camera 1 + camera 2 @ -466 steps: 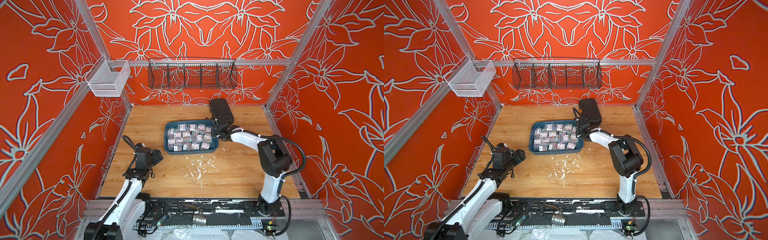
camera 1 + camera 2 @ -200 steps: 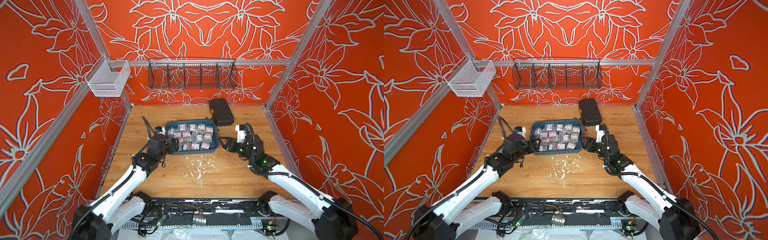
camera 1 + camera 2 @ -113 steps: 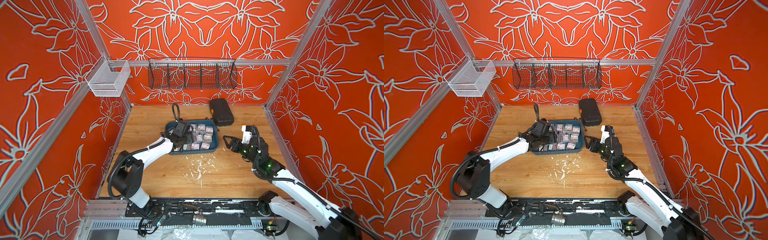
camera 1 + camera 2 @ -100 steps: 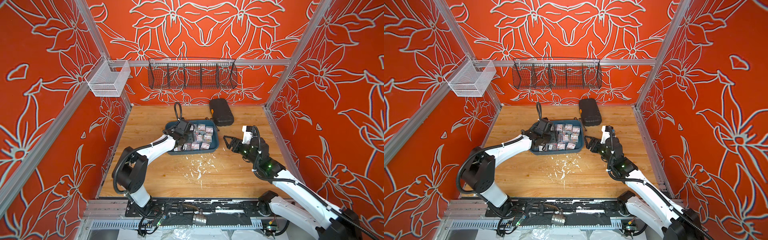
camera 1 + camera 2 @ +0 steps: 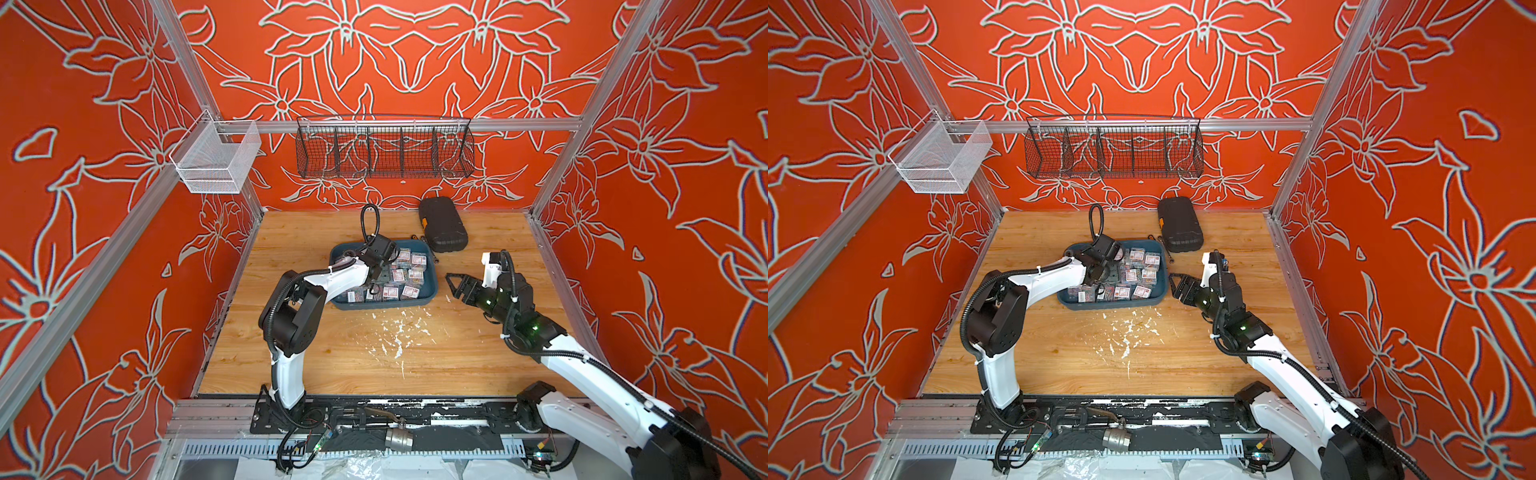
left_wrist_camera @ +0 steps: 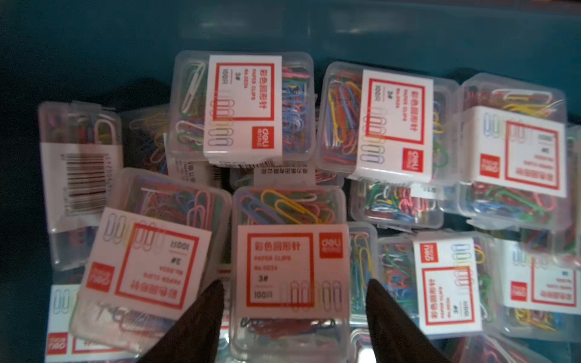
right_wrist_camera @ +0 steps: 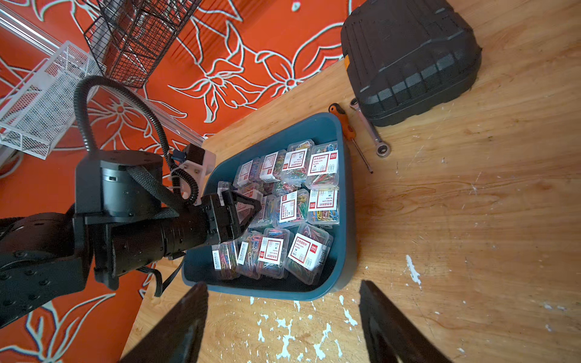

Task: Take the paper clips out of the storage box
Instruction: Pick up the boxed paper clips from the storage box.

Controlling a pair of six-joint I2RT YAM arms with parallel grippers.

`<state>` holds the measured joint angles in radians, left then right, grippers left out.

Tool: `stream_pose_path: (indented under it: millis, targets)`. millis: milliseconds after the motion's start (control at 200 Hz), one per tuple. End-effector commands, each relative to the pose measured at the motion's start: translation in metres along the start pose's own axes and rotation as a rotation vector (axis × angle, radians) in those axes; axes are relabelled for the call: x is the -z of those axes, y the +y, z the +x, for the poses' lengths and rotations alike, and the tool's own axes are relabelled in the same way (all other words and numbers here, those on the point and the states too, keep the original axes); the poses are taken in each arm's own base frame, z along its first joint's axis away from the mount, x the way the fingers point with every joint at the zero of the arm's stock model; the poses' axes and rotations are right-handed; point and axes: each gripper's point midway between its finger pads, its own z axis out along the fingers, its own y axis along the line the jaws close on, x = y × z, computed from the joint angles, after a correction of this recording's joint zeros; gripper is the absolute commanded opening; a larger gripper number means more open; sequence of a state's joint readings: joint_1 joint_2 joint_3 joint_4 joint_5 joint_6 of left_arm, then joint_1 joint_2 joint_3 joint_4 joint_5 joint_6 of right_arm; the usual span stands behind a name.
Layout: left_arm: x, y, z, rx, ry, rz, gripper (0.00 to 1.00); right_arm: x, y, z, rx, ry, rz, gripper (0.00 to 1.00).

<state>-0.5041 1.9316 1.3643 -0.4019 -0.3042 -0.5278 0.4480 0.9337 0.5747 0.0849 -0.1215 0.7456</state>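
— Your small clear plastic boxes of coloured paper clips (image 6: 290,267)?
— All in the shallow teal plastic tray (image 7: 349,220). Your left gripper (image 6: 292,283) gapes over one, empty; your right gripper (image 7: 283,284) gapes empty beside it.

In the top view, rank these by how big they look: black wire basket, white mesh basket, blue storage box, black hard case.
1. black wire basket, clearly largest.
2. storage box and white mesh basket: about alike, and the basket hangs nearer the camera, so unranked.
3. black hard case, smallest.
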Motion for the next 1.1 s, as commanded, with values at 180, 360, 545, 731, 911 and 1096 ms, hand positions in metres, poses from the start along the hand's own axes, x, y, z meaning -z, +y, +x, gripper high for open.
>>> stream_pose_path:
  millis: [180, 360, 545, 731, 911, 1096]
  targets:
    - [-0.015, 0.009, -0.003, -0.016, 0.001, -0.101, 0.71, -0.016, -0.014, -0.009, 0.032, 0.005, 0.079, 0.78]
    - [-0.022, 0.007, -0.005, -0.022, -0.002, -0.11, 0.68, -0.021, -0.044, -0.018, 0.076, -0.015, 0.197, 0.77]
    - [-0.025, 0.005, -0.006, -0.019, -0.006, -0.097, 0.58, -0.023, -0.069, -0.024, 0.065, -0.006, 0.259, 0.77]
    - [-0.013, 0.007, -0.008, 0.0, -0.025, -0.076, 0.37, -0.014, -0.098, -0.033, 0.067, -0.031, 0.362, 0.76]
    - [0.034, 0.017, -0.019, 0.036, -0.072, -0.039, 0.3, 0.001, -0.14, -0.042, 0.073, -0.086, 0.522, 0.77]
    - [0.096, 0.04, -0.008, 0.104, -0.103, 0.011, 0.29, 0.018, -0.192, -0.046, 0.077, -0.101, 0.774, 0.77]
